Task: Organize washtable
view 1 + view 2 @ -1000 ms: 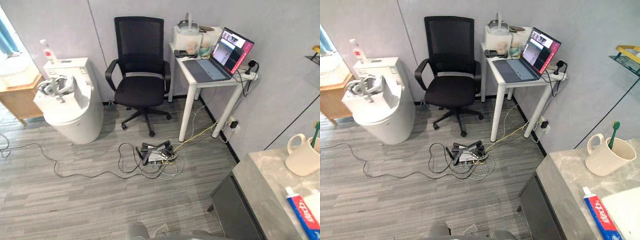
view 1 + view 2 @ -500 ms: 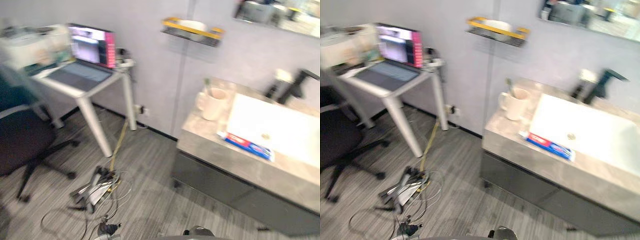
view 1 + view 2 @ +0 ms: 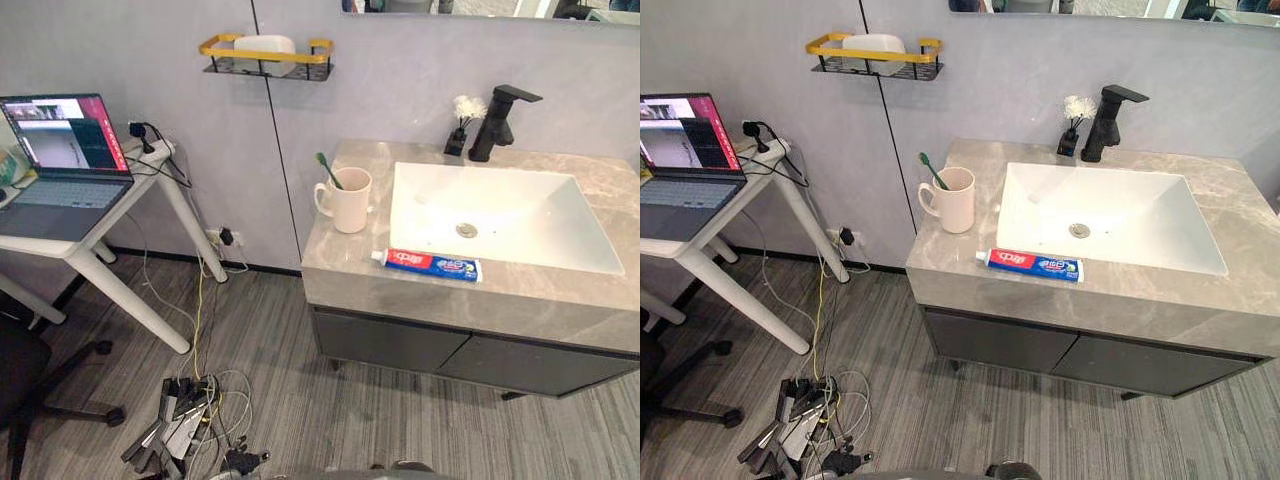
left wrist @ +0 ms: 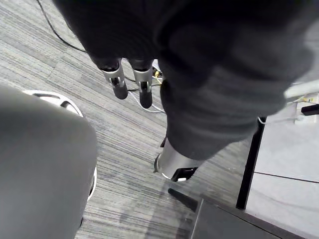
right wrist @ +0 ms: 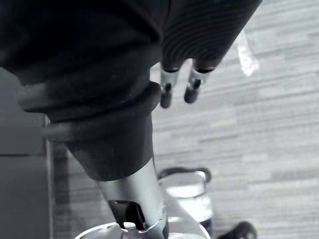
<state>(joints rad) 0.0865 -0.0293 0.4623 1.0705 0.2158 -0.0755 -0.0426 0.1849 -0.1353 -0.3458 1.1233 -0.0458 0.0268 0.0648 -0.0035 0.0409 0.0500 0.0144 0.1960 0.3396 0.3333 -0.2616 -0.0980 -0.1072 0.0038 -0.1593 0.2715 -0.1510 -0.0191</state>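
While both arms hang low, the left hand [image 4: 143, 88] and the right hand [image 5: 166, 92] point down at the grey floor [image 3: 300, 400], fingers slack and fairly straight, with nothing in either.

Past that strip of floor, ahead and somewhat to the robot's right, stands the washtable [image 3: 345, 262]. Nearest on it is the toothpaste [image 3: 430, 265], lying flat on the stone strip between the front edge and the basin [image 3: 520, 215]. Its long axis runs side to side, along the edge, with the white cap toward the robot's left. Both hands are well apart from it and far below the counter top. Since the tube sits right of the view's middle, the right hand looks the better placed to reach it, coming from above across the narrow width, though the robot probably has to step closer first.

Further back on the left part of the counter is the mug [image 3: 352, 203], upright, handle to the left, with a green toothbrush [image 3: 327, 168] leaning in it. Behind the basin stand a black tap [image 3: 495, 120] and, just beside it, a small vase [image 3: 460, 135]. On the wall above the mug hangs a yellow-railed shelf [image 3: 265, 55].
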